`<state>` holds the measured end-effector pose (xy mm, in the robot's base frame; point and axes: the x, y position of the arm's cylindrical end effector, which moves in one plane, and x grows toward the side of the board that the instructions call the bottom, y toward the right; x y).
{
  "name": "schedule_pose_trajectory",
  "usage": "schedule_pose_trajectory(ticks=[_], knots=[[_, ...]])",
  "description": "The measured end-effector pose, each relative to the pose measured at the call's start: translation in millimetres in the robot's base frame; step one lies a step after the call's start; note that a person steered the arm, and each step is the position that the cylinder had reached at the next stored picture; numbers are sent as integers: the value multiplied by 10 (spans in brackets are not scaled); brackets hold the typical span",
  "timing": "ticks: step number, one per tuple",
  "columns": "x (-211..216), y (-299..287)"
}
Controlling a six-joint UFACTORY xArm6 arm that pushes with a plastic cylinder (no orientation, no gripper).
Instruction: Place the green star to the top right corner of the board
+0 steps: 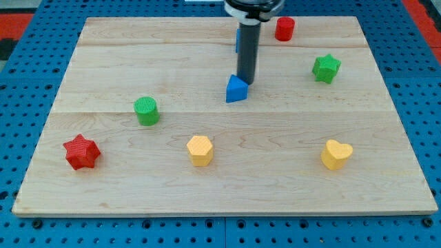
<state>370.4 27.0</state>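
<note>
Resting against the blue triangular block (236,89) mid-board, my tip (246,83), a bare rod holding nothing, could drag it along toward the green star (326,68), near the view's right edge, or clip the red cylinder (284,29).

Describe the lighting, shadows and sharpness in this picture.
Camera view: even, soft light, no glare on the board; blocks such as the green star cast only faint shadows; my tip, beside the blue block, looks slightly blurred; edges show no clear distortion.
</note>
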Motion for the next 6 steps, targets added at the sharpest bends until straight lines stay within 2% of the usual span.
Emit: schedule_pose_trajectory(ticks=[1,3,4,5,6], knots=[[31,115],[14,1974],[27,2310],[139,1753],[50,1689]])
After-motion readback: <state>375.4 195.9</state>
